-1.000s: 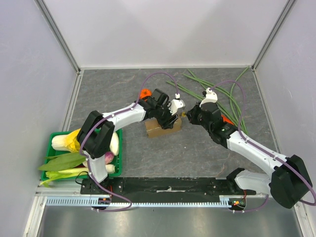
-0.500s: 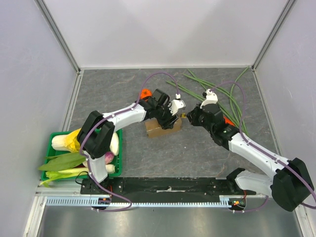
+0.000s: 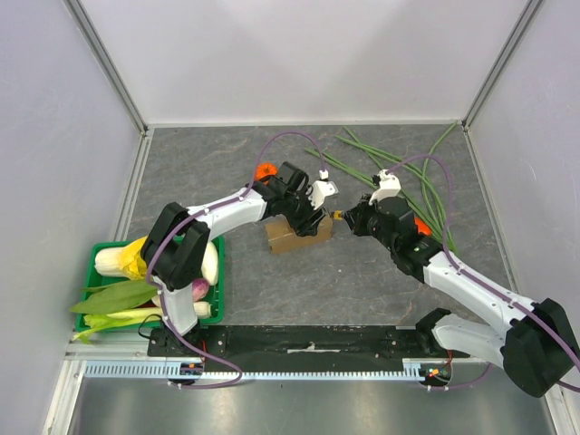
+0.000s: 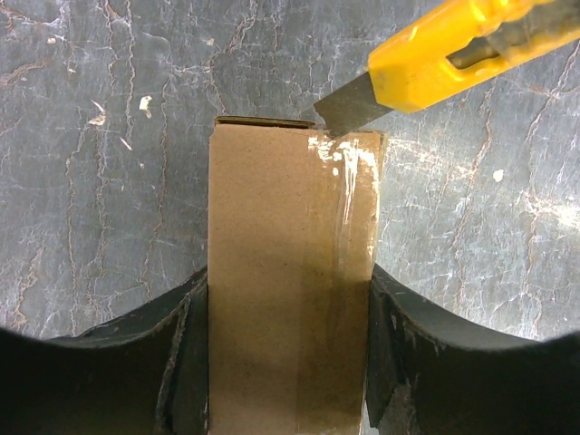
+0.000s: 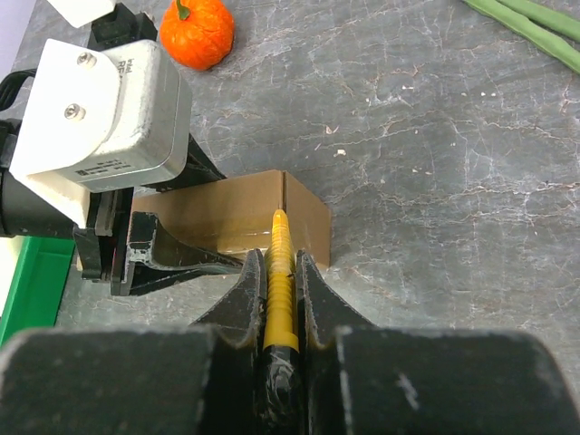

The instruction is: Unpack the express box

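**Location.** The box (image 4: pixel 290 299) sits closed near the middle of the worktop (image 4: pixel 100 145), lid face up.

**Left gripper.** My left gripper (image 3: pixel 306 220) straddles the box, one finger against each long side. The jaws stand at a middling spread set by the box's width, and both walls appear to be in contact.

**Right gripper.** My right gripper (image 5: pixel 279 263) is drawn narrow on a yellow knife (image 4: pixel 453 50), pinching its handle. The blade (image 4: pixel 349 104) is out, with its tip at the far end edge of the box. A strip of clear tape (image 4: pixel 352 227) runs to that edge and is scuffed white there. I cannot tell whether the tape is cut through.

**Handling, as judged.**
- The box is thin plain cardboard and probably light. It is likely to slide on this smooth worktop under blade pressure, so the side clamp is needed.
- The walls are stiffest near the corners and edges and may buckle mid-span under a hard squeeze. Moderate force on the long sides is the right hold.
- The lid panel is the soft part and the contents are unseen, so the cut should stay shallow.
- The tape is slick and gives a poor hold.
- Once the seal is freed, the flap's free edge is the place to take hold for lifting.
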`<state>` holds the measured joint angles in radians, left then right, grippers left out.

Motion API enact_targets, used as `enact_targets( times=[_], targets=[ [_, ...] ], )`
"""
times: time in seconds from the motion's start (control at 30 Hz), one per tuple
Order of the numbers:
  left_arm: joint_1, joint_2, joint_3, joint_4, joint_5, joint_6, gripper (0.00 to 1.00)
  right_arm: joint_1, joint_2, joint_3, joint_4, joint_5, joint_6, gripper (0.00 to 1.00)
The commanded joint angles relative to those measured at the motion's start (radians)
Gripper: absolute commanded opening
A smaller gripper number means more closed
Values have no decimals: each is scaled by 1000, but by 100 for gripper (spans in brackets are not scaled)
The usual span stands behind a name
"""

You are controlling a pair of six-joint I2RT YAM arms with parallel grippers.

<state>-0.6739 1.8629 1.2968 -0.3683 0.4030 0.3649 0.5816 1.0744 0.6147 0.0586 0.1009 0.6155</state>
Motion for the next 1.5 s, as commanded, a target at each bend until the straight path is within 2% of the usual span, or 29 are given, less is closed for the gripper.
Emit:
enact_targets(
  times=[0.0,0.5,0.67,0.8,1.0,1.23,1.47],
  targets=[
    [56,42,10,-15,-84,-41,33,9,1,-36,-149,-69,-63,0],
    [60,25,-7,-21,-40,-14,33,11,-117,34,-263,-55,-106,0],
    [39,-14,-65,-12,-26,17,34,9,-110,63,-200,-1,-85,0],
    [17,-42,-106,-6,11,39,34,8,-97,45,-67,31,-76,0],
    [-3,-94,-165,2,79,36,34,3,-53,43,76,-48,-92,0],
    [-18,-119,-206,15,80,32,34,3,-19,43,104,-124,-100,0],
    [-19,-113,-206,19,74,32,34,4,9,46,84,-119,-102,0]
  ],
)
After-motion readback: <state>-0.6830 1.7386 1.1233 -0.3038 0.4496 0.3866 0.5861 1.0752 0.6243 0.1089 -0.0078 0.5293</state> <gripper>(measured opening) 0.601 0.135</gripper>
